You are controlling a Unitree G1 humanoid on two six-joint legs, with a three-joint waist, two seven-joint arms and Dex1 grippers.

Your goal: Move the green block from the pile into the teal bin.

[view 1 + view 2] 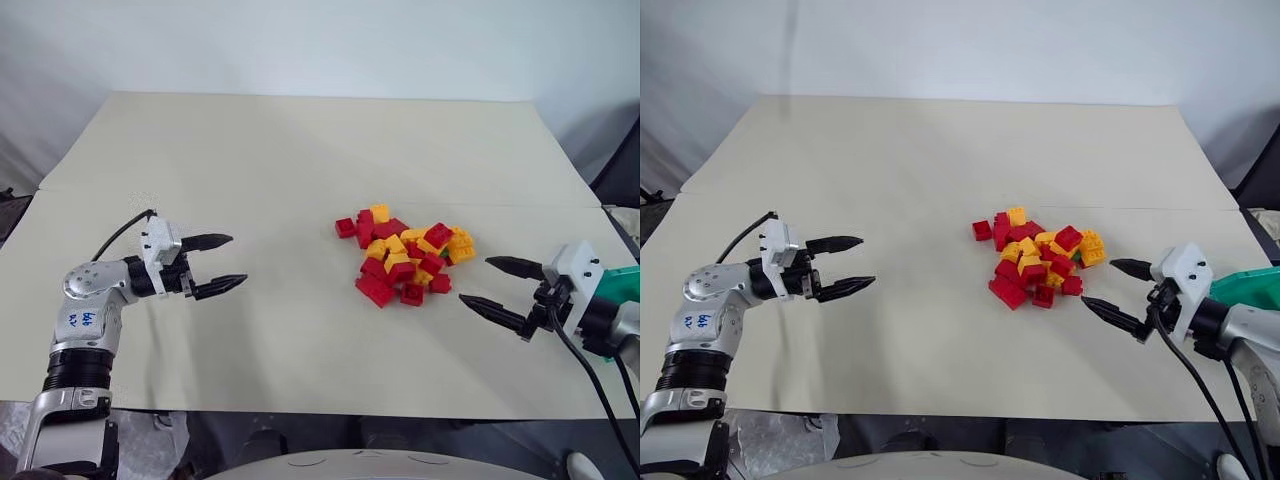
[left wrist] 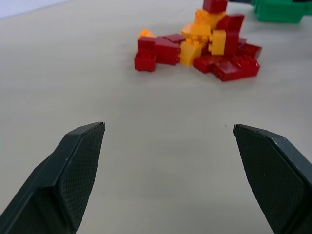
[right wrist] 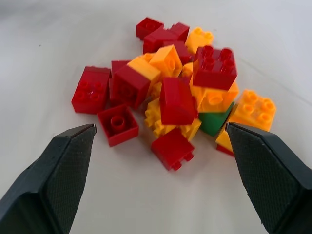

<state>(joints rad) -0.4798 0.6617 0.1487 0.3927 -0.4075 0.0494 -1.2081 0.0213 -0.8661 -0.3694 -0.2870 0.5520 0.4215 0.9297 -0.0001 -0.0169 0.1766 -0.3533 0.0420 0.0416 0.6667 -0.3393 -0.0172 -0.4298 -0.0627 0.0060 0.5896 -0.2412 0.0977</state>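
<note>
One pale table [image 1: 250,200] is taking up most of the scene, its top lying in two sections meeting at a seam. Next in size, the teal bin [image 1: 625,285] is sitting at the table's right edge, largely hidden behind the right arm, and showing again as a green corner past the bricks in the left wrist view. Two arms are reaching in from either side: the left gripper [image 1: 222,264] is hovering over bare tabletop well to the left of the bricks, fingers spread wide and holding nothing; the right gripper [image 1: 505,288] is hovering just to the right of the bricks, pointing at them, its fingers likewise spread wide and empty. Between the two, the pile [image 1: 405,255] is lying right of centre, a loose heap of red and yellow-orange studded bricks, some stacked, some tipped over, one red brick sitting slightly apart at the far-left corner. Smallest, the green block [image 3: 213,122] is sitting low in the pile on the side facing the right gripper, mostly buried, wedged under a yellow-orange brick topped by a red one, beside another yellow-orange brick, with only one corner showing.
</note>
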